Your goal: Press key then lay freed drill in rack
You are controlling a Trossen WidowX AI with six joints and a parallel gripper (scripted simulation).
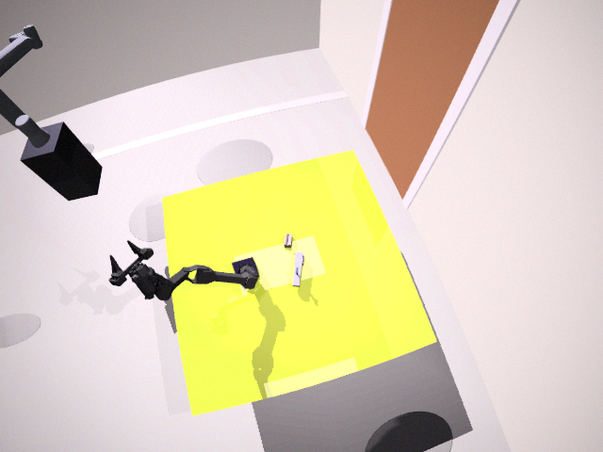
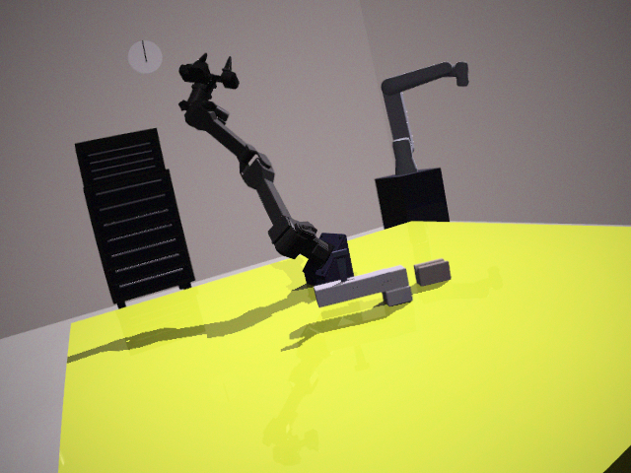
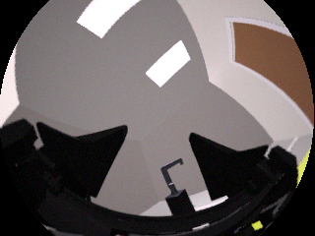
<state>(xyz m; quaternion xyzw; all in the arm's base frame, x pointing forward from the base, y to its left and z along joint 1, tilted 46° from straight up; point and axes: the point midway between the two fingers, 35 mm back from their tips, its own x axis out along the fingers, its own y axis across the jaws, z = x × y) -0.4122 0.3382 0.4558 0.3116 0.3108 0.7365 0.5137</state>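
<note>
A long pale block [image 1: 298, 263] [image 2: 356, 287] stands on the yellow table top [image 1: 219, 218] [image 2: 203, 407]. A small pale block [image 2: 397, 296] sits against its side in the exterior view; I cannot tell whether it is the key. A small dark part shows at the long block's top, too small to identify as the drill or the key. A short grooved block [image 1: 288, 240] [image 2: 432, 272], which looks like the rack, stands just beyond one end. No drill shows in its groove. My gripper [image 1: 121, 249] [image 2: 217, 55] [image 3: 159, 133] is open and empty, raised high and far from the blocks.
My arm's dark base [image 1: 245, 266] [image 2: 333, 259] stands on the table beside the long block. A grey robot arm on a black pedestal [image 1: 63, 168] [image 2: 412, 198] [image 3: 180, 203] stands off the table. A black drawer cabinet [image 2: 134, 219] stands behind the table in the exterior view.
</note>
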